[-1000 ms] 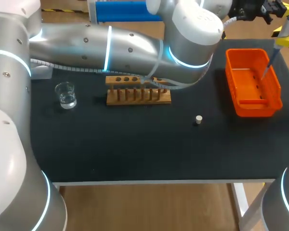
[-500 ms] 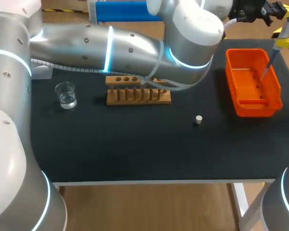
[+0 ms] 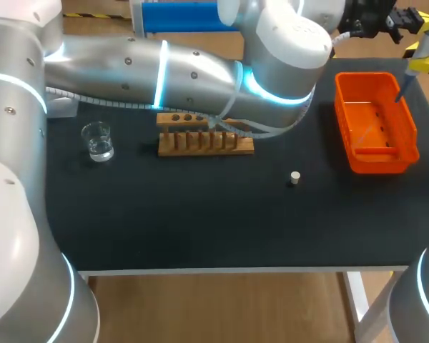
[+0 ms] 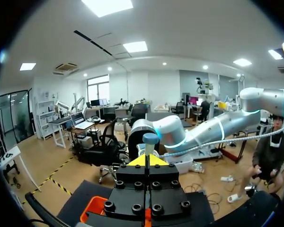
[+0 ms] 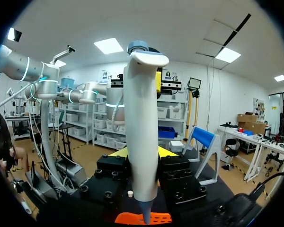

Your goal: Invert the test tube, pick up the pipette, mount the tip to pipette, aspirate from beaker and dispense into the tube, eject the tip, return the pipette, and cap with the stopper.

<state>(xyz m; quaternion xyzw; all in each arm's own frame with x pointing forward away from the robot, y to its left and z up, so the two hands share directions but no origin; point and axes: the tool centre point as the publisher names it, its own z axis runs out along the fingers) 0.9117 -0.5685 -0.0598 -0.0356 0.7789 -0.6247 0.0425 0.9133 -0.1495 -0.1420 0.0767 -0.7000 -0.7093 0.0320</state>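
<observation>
1. The beaker (image 3: pixel 97 141), with liquid in it, stands near the table's (image 3: pixel 200 229) left edge.
2. The wooden rack (image 3: pixel 205 141) sits back of centre, partly hidden under my left arm.
3. The stopper (image 3: pixel 294 178) lies alone, right of centre.
4. The orange bin (image 3: pixel 365 75) sits at the right edge. The pipette (image 3: pixel 423 44) hangs over its back right corner, point aimed inside.
5. The right gripper (image 5: pixel 141 153) clamps the pipette's body. The left gripper (image 4: pixel 146 160), fingers pressed together, sits at the pipette's head.
6. This looks like tip ejection. Next the left gripper opens and pulls away from the pipette.
</observation>
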